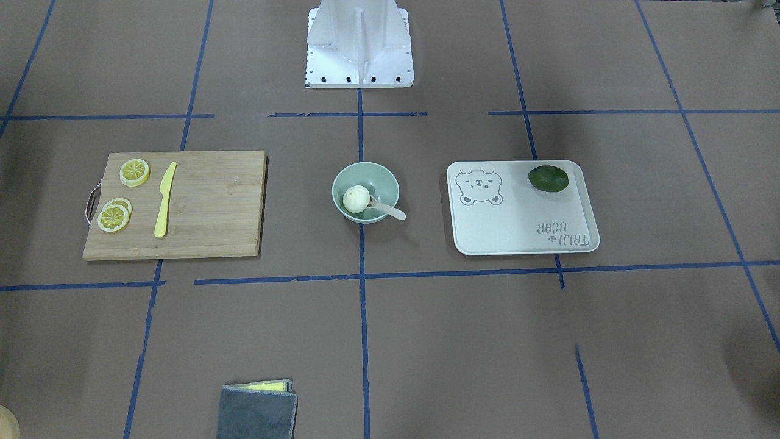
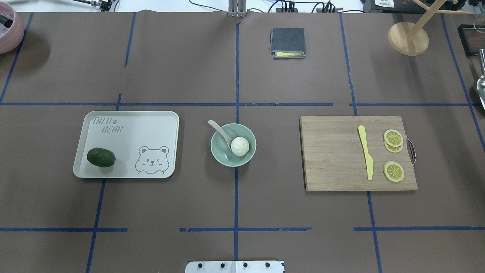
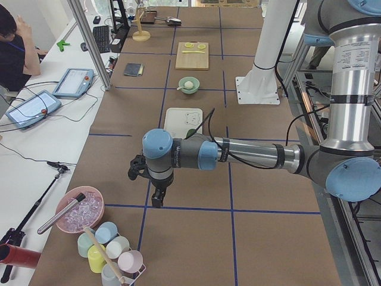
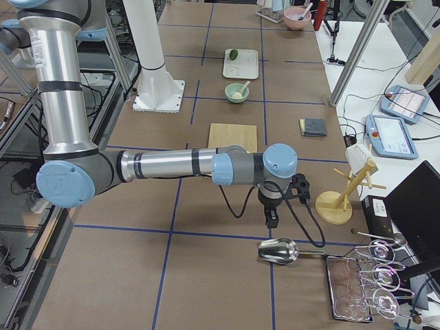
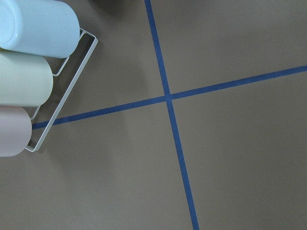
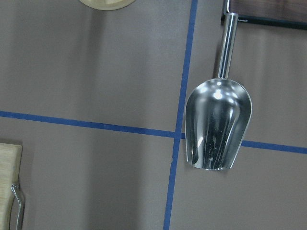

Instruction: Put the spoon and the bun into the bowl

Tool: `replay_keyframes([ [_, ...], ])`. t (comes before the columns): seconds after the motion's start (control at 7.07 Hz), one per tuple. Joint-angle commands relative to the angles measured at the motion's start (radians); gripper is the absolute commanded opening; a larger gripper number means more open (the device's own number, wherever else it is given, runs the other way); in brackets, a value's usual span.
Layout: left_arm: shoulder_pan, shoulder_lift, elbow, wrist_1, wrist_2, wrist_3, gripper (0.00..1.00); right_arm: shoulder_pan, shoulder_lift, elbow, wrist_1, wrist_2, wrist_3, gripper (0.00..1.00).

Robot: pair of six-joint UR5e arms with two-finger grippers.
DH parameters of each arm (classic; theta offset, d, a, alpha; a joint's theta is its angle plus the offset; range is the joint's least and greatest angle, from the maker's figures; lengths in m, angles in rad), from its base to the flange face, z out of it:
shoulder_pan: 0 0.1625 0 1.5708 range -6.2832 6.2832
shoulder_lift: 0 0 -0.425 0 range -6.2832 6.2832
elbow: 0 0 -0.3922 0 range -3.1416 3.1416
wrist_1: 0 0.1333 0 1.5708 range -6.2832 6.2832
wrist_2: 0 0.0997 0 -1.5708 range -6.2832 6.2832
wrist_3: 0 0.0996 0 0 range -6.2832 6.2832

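Observation:
The pale mint-green bowl (image 2: pixel 223 157) stands at the table's middle, also in the front view (image 1: pixel 384 183). The white pleated bun (image 2: pixel 240 146) sits inside it (image 1: pixel 356 199). The pale spoon (image 2: pixel 219 130) lies with its scoop in the bowl and its handle over the rim (image 1: pixel 390 211). My left gripper (image 3: pixel 156 199) hangs over the table's left end, far from the bowl; I cannot tell if it is open or shut. My right gripper (image 4: pixel 272 220) hangs over the right end, above a metal scoop; I cannot tell its state either.
A bear tray (image 2: pixel 159 121) with a dark green fruit (image 2: pixel 101 157) lies left of the bowl. A wooden board (image 2: pixel 329 151) with a yellow knife (image 2: pixel 366 156) and lemon slices (image 2: pixel 393 137) lies right. A grey cloth (image 2: pixel 287 42), a metal scoop (image 6: pixel 218 124) and a rack of cups (image 5: pixel 29 76) stand around.

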Motion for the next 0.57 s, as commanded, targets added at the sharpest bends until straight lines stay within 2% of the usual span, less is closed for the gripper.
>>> replay_keyframes([
  [0.0,0.001,0.013,0.0,-0.008,0.0,0.001,1.0,0.007,-0.04,0.04,0.001,-0.004,0.008,1.0],
  [0.42,0.001,0.013,-0.005,-0.012,0.0,0.001,1.0,0.007,-0.05,0.044,0.001,-0.004,0.008,1.0],
])
